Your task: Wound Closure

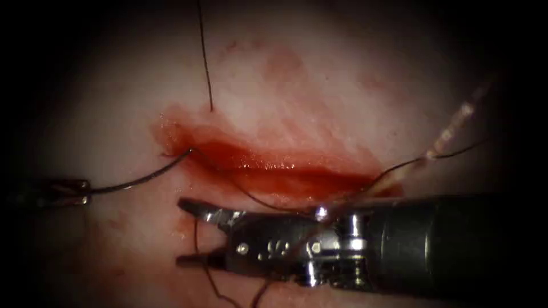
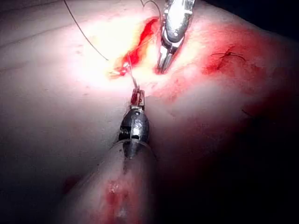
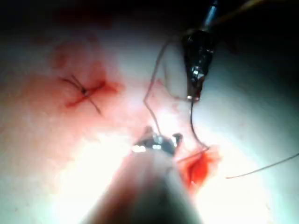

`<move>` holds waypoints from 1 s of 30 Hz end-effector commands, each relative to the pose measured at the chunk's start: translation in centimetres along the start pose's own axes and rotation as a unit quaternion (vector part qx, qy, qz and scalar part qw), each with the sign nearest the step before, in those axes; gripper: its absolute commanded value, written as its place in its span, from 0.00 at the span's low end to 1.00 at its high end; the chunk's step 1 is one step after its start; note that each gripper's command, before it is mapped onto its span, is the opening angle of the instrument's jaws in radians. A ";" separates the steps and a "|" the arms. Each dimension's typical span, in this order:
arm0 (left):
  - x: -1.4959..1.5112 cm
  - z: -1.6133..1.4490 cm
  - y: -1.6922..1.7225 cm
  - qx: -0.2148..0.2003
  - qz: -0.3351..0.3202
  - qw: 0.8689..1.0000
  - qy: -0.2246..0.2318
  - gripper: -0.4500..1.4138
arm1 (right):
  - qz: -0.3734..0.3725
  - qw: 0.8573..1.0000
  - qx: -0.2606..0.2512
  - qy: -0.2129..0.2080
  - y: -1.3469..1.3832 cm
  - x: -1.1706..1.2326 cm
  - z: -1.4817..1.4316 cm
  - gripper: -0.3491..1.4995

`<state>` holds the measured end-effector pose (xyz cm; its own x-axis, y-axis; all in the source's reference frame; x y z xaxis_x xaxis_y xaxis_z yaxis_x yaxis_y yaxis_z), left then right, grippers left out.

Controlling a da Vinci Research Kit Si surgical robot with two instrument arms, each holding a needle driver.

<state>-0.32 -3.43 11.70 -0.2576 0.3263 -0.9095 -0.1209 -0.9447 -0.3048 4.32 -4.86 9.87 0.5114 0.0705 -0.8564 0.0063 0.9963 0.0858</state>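
Gripping the needle [image 1: 142, 179] near its pointed end, the left tool [image 1: 80, 192] keeps its blunt end free over the cut [image 1: 274, 168]'s left end; the right tool [image 1: 191, 234], jaws apart and empty, waits just below, thread [image 1: 204, 57] trailing across it

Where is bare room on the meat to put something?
Free: tissue above the cut, right of the thread. Crowded: below the cut, the right tool, fingers open and empty, among thread loops; leftward, the left tool holds the needle by its tip, blunt end over the cut's left end.
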 end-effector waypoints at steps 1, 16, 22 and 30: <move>-0.06 0.07 0.04 -0.001 -0.001 1.000 0.000 0.00 | -0.002 1.000 0.001 0.001 -0.02 -0.04 0.03 0.00; -0.07 0.06 0.05 -0.003 -0.003 1.000 0.000 0.00 | -0.002 0.999 0.042 0.010 -0.32 0.11 -0.28 0.00; -0.07 0.06 0.05 -0.003 -0.003 1.000 0.000 0.00 | -0.002 0.997 0.069 0.019 -0.56 0.32 -0.39 0.00; -0.07 0.06 0.05 -0.003 -0.003 1.000 0.000 0.00 | 0.001 0.996 0.082 0.016 -0.60 0.32 -0.46 0.00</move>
<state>-0.31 -3.45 11.70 -0.2563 0.3306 -0.9083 -0.1184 -0.9433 -0.3100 4.03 -5.38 9.28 0.4857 0.0793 -0.8705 0.1493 0.9737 0.1720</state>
